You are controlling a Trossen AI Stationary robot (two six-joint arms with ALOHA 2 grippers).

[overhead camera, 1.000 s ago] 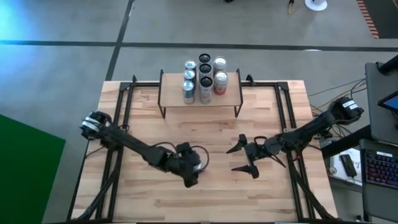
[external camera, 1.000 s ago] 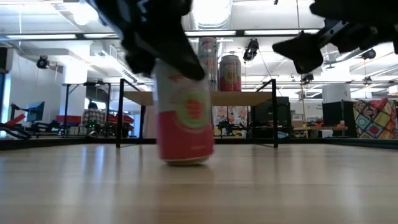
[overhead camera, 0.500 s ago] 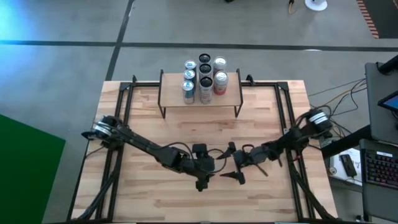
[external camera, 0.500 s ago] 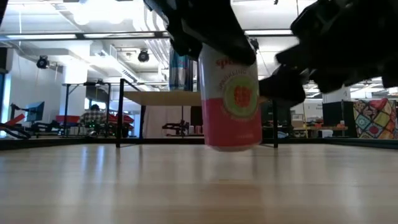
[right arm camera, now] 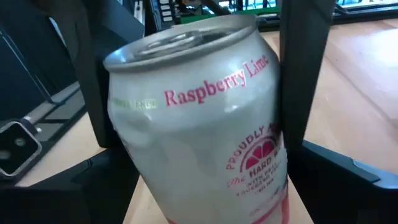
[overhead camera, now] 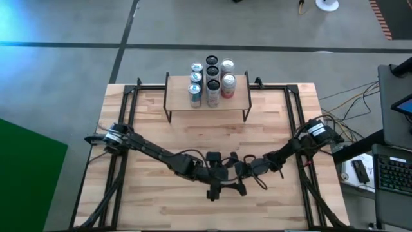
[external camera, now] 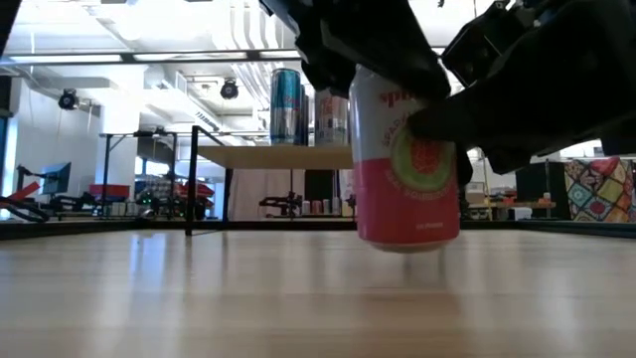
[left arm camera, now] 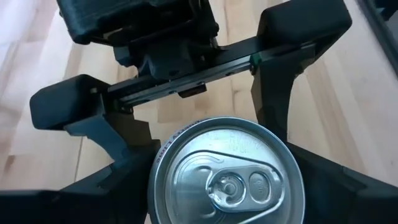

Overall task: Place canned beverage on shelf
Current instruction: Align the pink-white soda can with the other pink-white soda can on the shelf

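Left end effector [overhead camera: 217,175] pinching pink can [external camera: 407,164], lifted just off tabletop [overhead camera: 277,116], centre-front. Right end effector [overhead camera: 235,178] spread, flanking same can; I read handover. Shelf [overhead camera: 238,100] at 12 o'clock holds eight cans; placement pending.

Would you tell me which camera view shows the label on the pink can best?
The right wrist view: the pink can fills it, and "Raspberry Lime" is readable. The low view shows its pink body partly behind dark gripper parts. The left wrist view shows only its silver lid. In the high view the grippers hide it.
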